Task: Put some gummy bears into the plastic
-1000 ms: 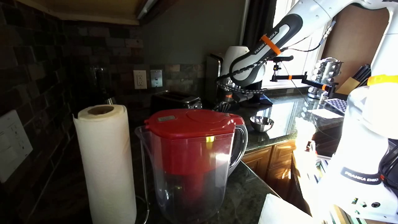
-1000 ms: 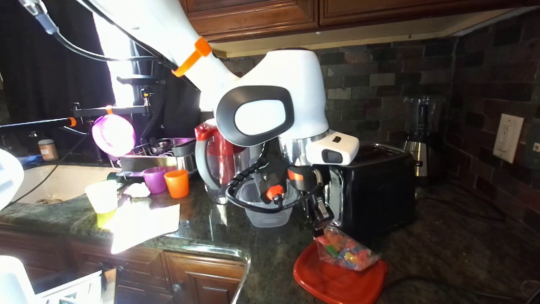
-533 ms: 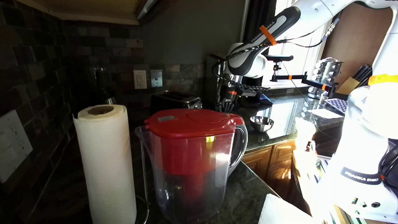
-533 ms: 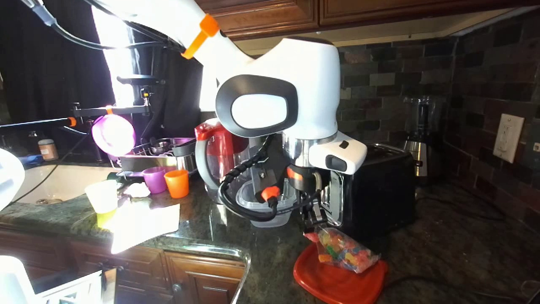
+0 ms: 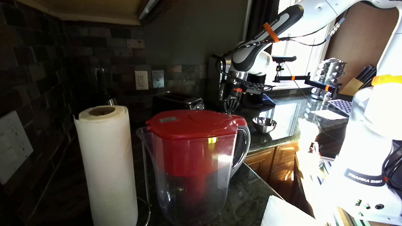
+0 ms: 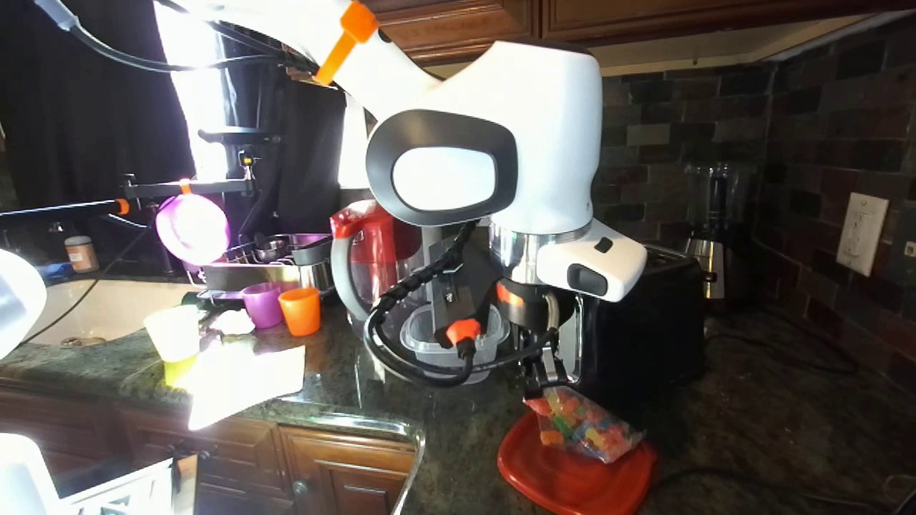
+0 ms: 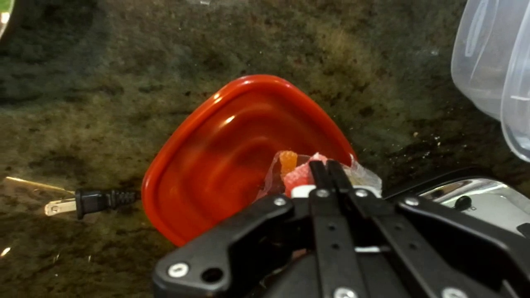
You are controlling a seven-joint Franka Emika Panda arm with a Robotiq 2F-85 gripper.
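A clear bag of multicoloured gummy bears (image 6: 594, 429) lies on the red lid (image 6: 522, 468) in an exterior view. My gripper (image 6: 535, 390) reaches down to the bag's near end. Seen from the wrist, the gripper (image 7: 324, 163) has its fingers drawn together over the bag; a pink gummy (image 7: 299, 178) and an orange gummy (image 7: 288, 160) show beside the fingertips. Whether any bag film is pinched is unclear. The clear plastic container (image 6: 426, 345) stands apart on the counter, partly behind my cables, and its side enters the wrist view at upper right.
A black toaster (image 6: 637, 325) stands close beside the gripper. Behind the container is a red-lidded pitcher (image 6: 379, 250). A power plug (image 7: 92, 203) lies by the lid's edge. An exterior view also shows a steel bowl (image 5: 264, 125) and a paper towel roll (image 5: 108, 166).
The wrist has risen and turned more upright while the fingertips stay near the bag's end. Gummies there have shifted, and an orange one came into sight. The rest of the bag stays put.
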